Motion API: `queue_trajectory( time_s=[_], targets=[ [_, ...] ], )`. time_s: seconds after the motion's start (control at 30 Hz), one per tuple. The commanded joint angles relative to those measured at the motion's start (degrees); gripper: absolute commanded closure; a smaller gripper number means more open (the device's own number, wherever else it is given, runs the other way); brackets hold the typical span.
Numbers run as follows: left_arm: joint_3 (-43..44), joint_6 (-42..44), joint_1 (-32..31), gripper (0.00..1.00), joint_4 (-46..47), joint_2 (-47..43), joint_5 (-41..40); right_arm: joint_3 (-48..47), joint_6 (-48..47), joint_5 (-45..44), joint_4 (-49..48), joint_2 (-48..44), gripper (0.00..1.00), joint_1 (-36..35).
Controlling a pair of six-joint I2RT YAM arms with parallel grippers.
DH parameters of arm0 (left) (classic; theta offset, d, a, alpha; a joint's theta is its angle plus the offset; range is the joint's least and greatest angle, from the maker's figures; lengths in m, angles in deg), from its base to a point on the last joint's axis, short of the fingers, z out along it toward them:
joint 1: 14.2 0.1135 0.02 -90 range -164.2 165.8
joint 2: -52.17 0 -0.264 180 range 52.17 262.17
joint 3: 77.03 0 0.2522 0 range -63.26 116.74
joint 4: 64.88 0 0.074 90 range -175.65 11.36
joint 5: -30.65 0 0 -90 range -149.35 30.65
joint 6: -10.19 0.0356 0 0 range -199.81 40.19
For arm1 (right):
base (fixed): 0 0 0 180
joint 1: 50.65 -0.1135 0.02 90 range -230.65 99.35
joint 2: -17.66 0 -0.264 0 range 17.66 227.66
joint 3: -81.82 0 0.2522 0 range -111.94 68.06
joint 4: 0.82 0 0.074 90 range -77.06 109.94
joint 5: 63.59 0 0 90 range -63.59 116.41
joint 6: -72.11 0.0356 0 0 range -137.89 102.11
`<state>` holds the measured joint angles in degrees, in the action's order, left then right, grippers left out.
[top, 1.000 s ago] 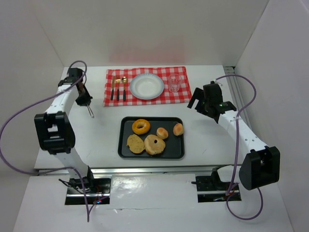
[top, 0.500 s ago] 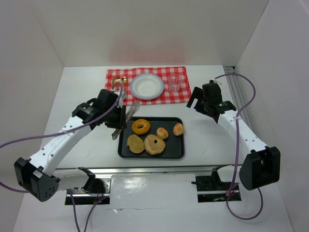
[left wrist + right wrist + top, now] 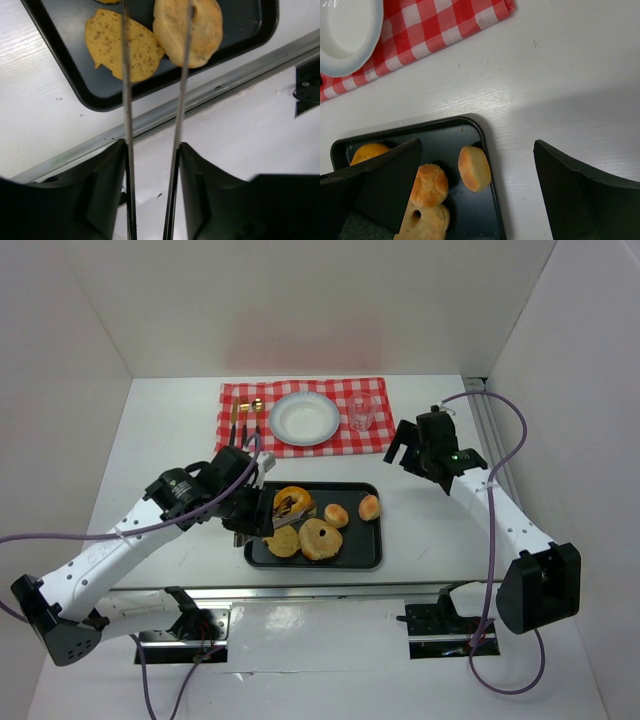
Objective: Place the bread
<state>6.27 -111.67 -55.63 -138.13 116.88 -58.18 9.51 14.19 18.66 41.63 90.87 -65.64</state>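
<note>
The bread, a big round pale-tan bun with a small dark hole, lies in the black tray at its front middle. It shows in the left wrist view and at the bottom edge of the right wrist view. My left gripper is half open, holding thin metal tongs. The tong arms reach out over the flat slice and the bread and stand apart. My right gripper is open and empty, above the table right of the tray.
The tray also holds an orange-brown ring donut and two small rolls. Behind it, a red checked cloth carries a white plate, a glass and cutlery. White walls stand on both sides.
My left arm swung from the far left of the table to the tray, carrying the tongs, and now hangs over the tray's left half. The right arm has barely moved.
</note>
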Motion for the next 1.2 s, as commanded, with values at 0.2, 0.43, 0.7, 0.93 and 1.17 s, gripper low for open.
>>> queue_trajectory(
  time_s=[0.2, 0.43, 0.7, 0.93, 1.17],
  targets=[
    [2.0, -4.2, -0.3, 0.40, -0.4, -3.4, 6.6, -1.8, -0.1, -0.5, -2.1, -0.7, 0.00, -1.0],
    [1.5, -3.7, -0.8, 0.40, -1.9, -3.4, 9.9, -1.8, -0.1, -0.5, -2.1, -0.7, 0.00, -1.0],
    [-3.4, -8.0, -1.4, 0.40, 0.9, -4.6, 11.0, -1.3, -0.1, -0.5, -2.8, -0.7, 0.00, -1.0],
    [-4.9, -11.4, -1.4, 0.40, 0.3, -6.3, 6.1, -0.8, -0.1, -1.0, -2.2, -1.2, 0.00, -1.0],
    [-8.8, -11.9, -1.4, 0.42, 4.7, -5.2, 9.3, -0.3, 0.4, 0.0, -2.8, -0.7, 0.00, -1.0]
  ],
)
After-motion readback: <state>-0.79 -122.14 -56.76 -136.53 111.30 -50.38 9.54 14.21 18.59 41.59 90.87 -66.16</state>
